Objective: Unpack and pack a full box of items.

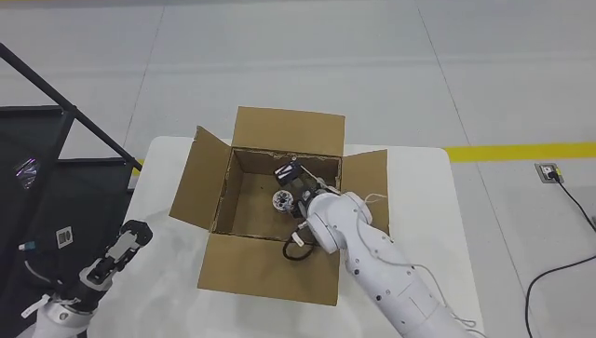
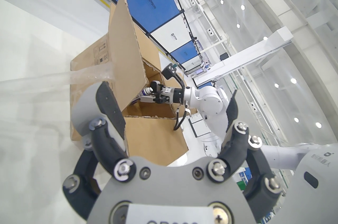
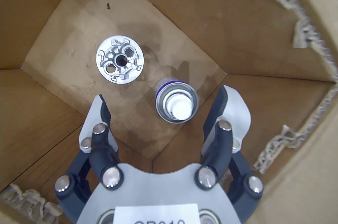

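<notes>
An open cardboard box [image 1: 270,268] stands on the white table [image 1: 419,180] with its flaps spread. My right gripper [image 3: 162,97] hangs inside the box, open, its fingers on either side of an upright spray can [image 3: 176,103] with a white nozzle, not touching it. A round metal flange part [image 3: 120,60] lies flat on the box floor beside the can; from above it shows as the flange [image 1: 281,200] near the right gripper [image 1: 296,189]. My left gripper [image 2: 169,95] is open and holds nothing, low at the table's near left corner [image 1: 137,234], facing the box [image 2: 126,56].
A tiny dark screw [image 3: 107,5] lies on the box floor near a far corner. A strip of clear tape [image 2: 52,77] sticks out from the box's side. A black frame with dark netting [image 1: 37,180] stands left of the table.
</notes>
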